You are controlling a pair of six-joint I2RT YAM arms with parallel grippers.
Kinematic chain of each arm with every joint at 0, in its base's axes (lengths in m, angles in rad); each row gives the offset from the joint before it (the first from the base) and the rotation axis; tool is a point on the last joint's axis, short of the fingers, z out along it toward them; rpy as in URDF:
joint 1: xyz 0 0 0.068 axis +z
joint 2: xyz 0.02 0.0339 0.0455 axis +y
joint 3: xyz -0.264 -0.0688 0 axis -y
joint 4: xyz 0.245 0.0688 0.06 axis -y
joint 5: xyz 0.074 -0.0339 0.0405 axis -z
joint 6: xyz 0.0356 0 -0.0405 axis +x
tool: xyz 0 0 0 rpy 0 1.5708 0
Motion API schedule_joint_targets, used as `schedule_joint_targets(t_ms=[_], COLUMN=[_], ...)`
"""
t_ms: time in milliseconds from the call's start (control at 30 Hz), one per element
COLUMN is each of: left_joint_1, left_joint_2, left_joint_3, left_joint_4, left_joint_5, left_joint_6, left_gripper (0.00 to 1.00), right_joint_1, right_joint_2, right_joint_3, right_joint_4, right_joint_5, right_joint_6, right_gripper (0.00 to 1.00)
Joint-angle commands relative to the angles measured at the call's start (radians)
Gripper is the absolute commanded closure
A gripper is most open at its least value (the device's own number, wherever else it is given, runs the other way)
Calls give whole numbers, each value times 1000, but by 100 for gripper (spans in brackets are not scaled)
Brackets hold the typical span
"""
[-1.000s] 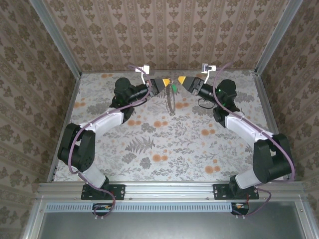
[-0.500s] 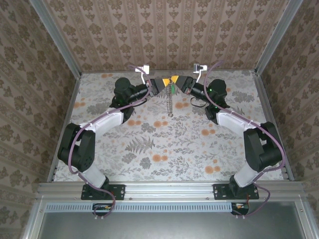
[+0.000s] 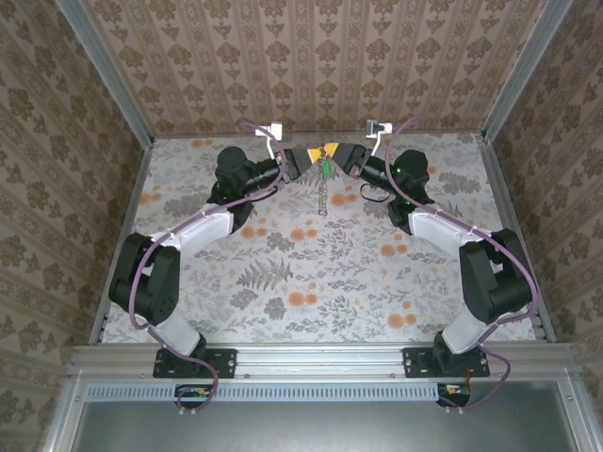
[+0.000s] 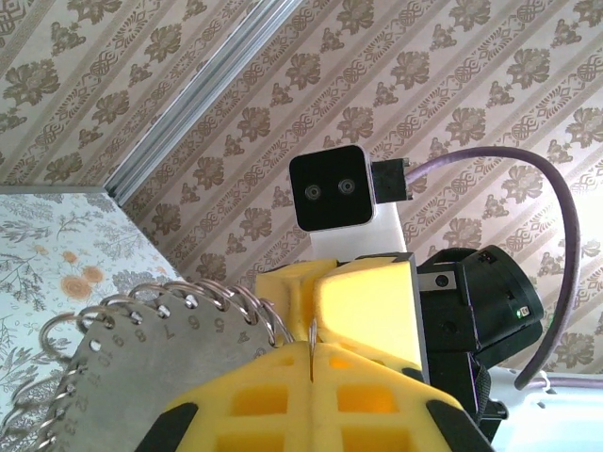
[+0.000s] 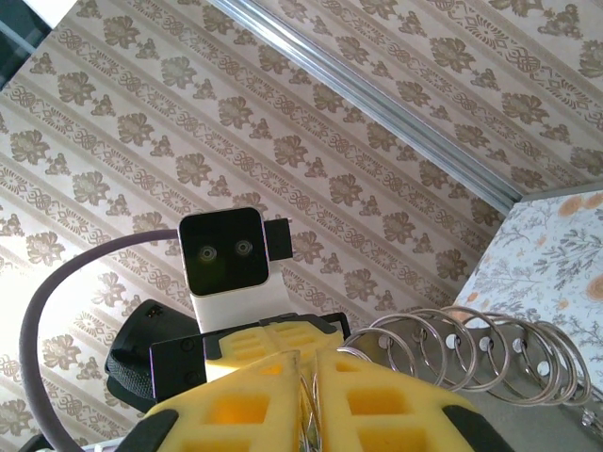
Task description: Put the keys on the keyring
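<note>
Two arms, the left arm (image 3: 203,226) and the right arm (image 3: 443,231), reach to the far middle of the bench (image 3: 283,273), and their yellow tips meet just in front of the back wall (image 3: 311,66). The left jaws are pressed fully together. In the left wrist view a thin wire stands up out of the seam between the yellow fingers (image 4: 377,405), and from above the keyring (image 3: 323,196) hangs straight down from that grip, seen almost edge-on. The right jaws are very nearly closed: the right wrist view shows a narrow slit between its fingers (image 5: 396,400) with thin wire strands running through it, but whether they pinch the wire cannot be told. The key (image 3: 325,167), its green head bright, sits just below the meeting tips, at the top of the hanging keyring; whether it is threaded on cannot be told. Beside the left fingers, a grey numbered plate (image 4: 132,377) carries a row of wire loops (image 4: 217,301).
</note>
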Motion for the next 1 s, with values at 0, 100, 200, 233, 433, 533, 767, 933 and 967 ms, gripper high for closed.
schedule_joint_targets(t_ms=[0,100,200,233,433,533,767,933,967], left_joint_1=[-7,-8,-9,-10,-10,-3,29,41,40], left_joint_2=[-33,-33,-32,-33,-31,-38,-114,-139,-138], left_joint_3=[18,19,20,20,28,55,133,220,241], left_joint_4=[54,54,54,53,40,-28,-377,-633,-669], left_joint_5=[7,7,5,5,11,38,51,39,37], left_joint_6=[-5,-5,-3,-3,8,57,336,541,573], left_gripper=[100,100,100,100,100,94,51,40,39], right_joint_1=[13,18,20,19,15,3,-44,-85,-95], right_joint_2=[15,18,20,18,-3,-23,-72,-60,-53], right_joint_3=[21,24,24,23,47,92,227,292,298], right_joint_4=[47,38,34,30,-56,-167,-525,-635,-631], right_joint_5=[-22,-29,-35,-36,-56,-86,-157,-211,-225], right_joint_6=[11,8,2,-1,-67,-149,-448,-558,-559], right_gripper=[86,91,99,100,100,100,100,100,100])
